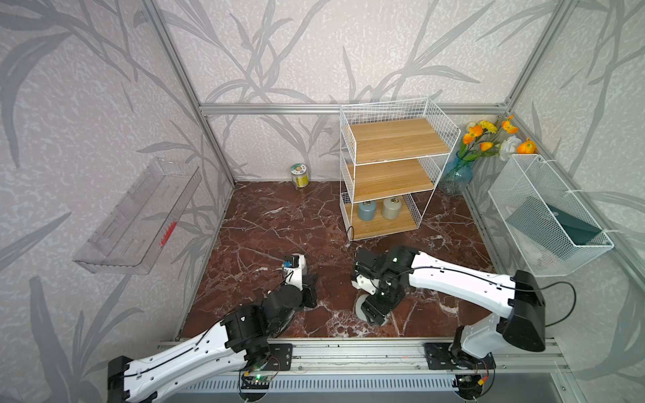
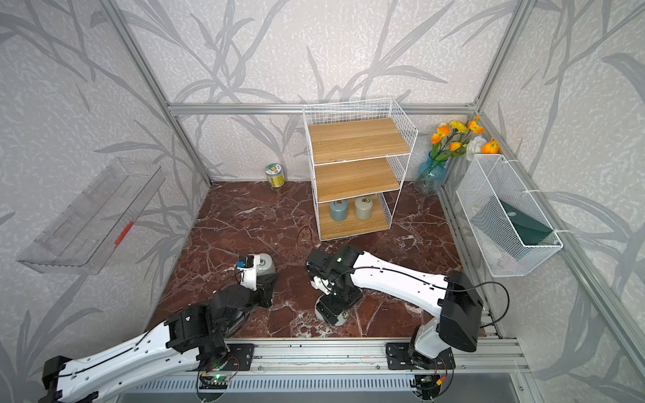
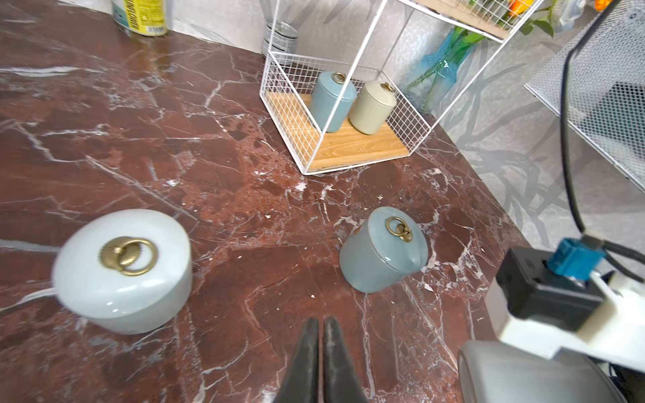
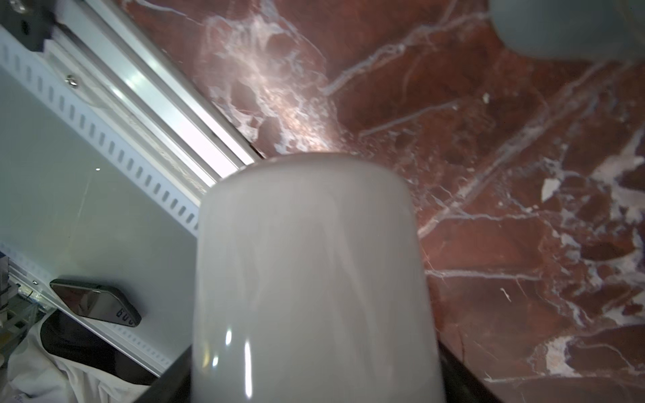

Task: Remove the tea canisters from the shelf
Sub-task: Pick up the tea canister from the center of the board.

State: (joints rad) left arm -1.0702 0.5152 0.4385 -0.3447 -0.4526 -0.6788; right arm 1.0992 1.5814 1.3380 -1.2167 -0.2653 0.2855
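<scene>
Right gripper (image 4: 314,389) clasps an off-white canister (image 4: 307,261), near end cut off.

You can read just one label. The yellow label on the tin (image 3: 145,15), well ahead of the left gripper (image 3: 320,322) at the back wall, carries black letters running along its side: "SUNFLOWER", or close to it. The finer print beside that is too small, and so is the pale mark on the dark box (image 2: 523,223), far off to the gripper's right.

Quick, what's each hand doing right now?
Left hand: closed, holding nothing.
Right hand: holding an off-white canister.
</scene>
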